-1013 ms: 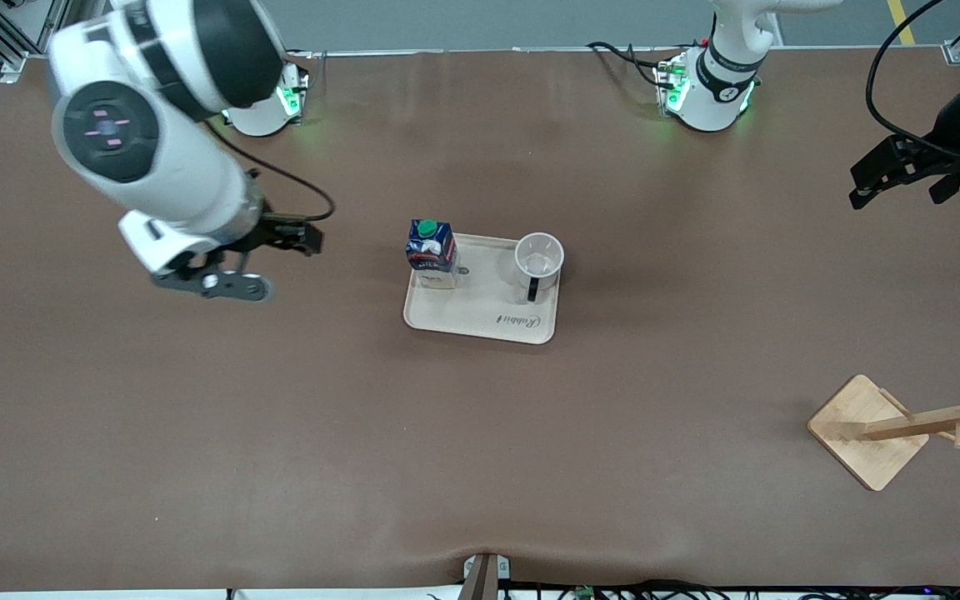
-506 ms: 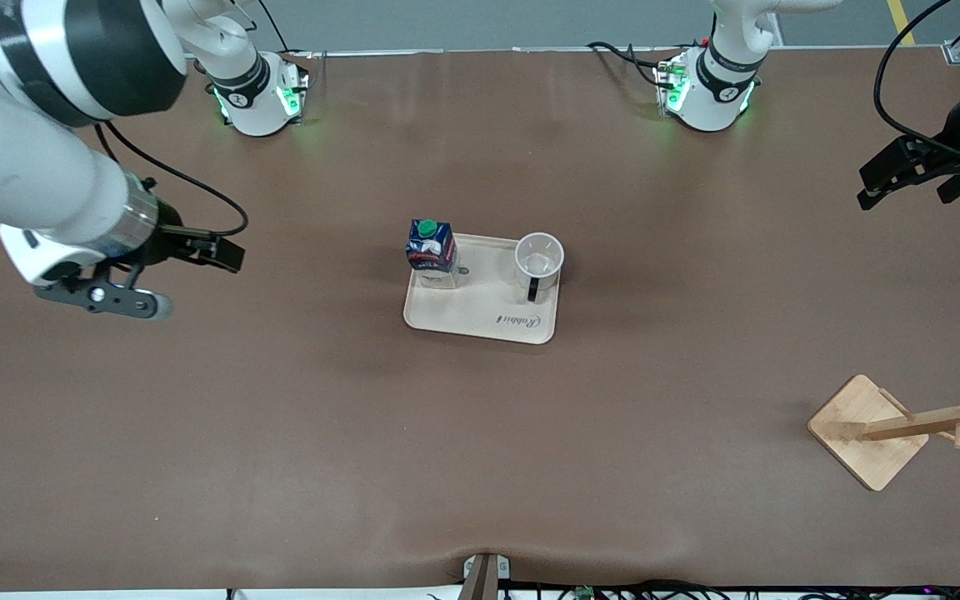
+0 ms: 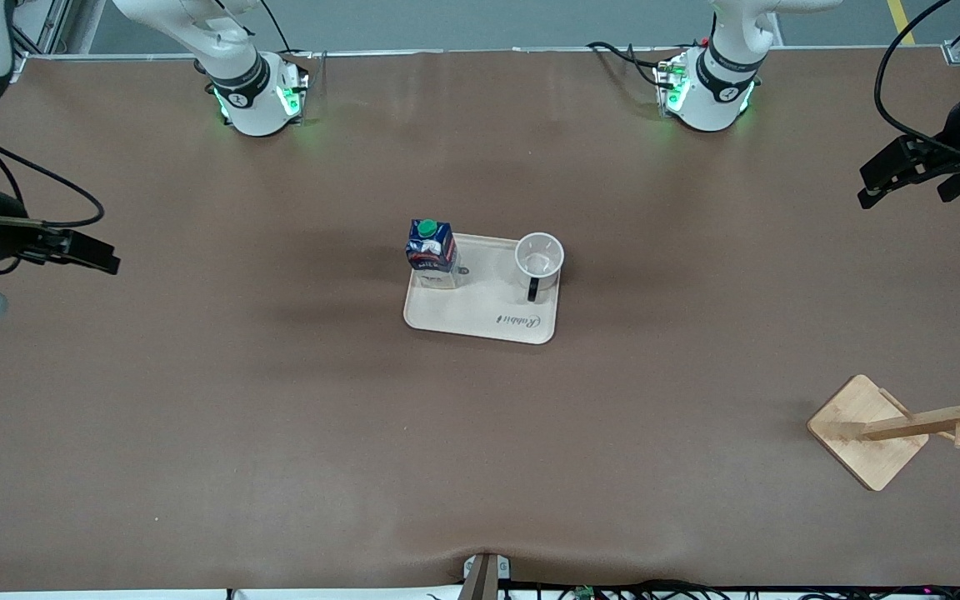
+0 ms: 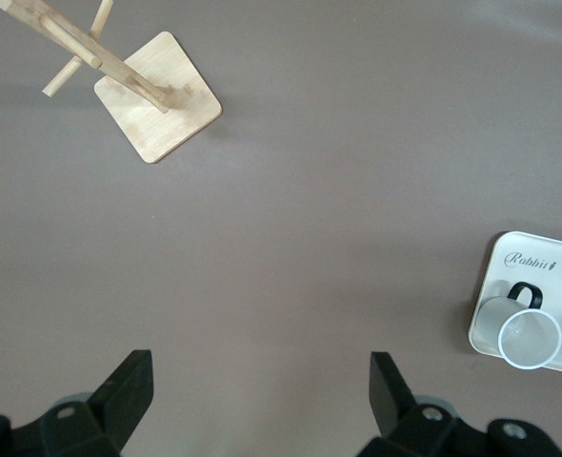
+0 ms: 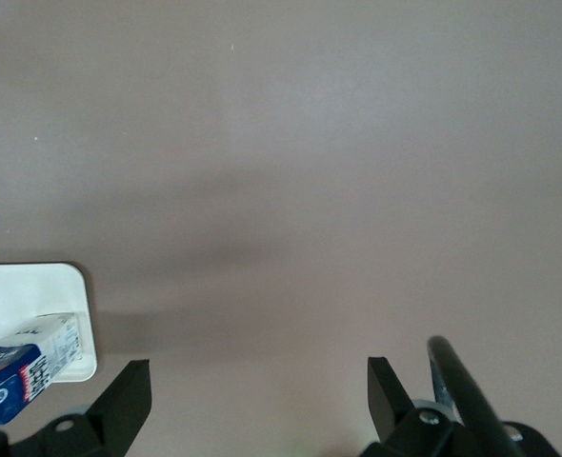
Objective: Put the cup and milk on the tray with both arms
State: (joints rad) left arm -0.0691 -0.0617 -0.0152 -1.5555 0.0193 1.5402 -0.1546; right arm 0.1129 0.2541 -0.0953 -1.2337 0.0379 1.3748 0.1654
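Both standing upright on tray point(image 3: 480, 321): milk point(image 3: 431, 248) at ten o'clock, cup point(image 3: 538, 260) at two. Light, rigid; handle best. Left gripper point(image 4: 260, 398), right gripper point(image 5: 258, 398) spread wide, empty, over opposite table ends.

Cream tray point(image 3: 480, 312), black script. White cup point(image 3: 538, 258), black handle. Dark-blue milk point(image 3: 431, 248), green cap, red label. Pale wooden rack point(image 3: 872, 429). Brown table point(image 3: 280, 433).

1. The left tool point(image 4: 257, 405) hangs over bare brown bench point(image 4: 310, 219), fingers point(image 4: 129, 390) wide apart and empty.
2. The cup point(image 4: 524, 333) stands on the tray point(image 4: 533, 262) — handle toward the "Rabbit" script.
3. A wooden rack point(image 4: 152, 105) stands well apart.
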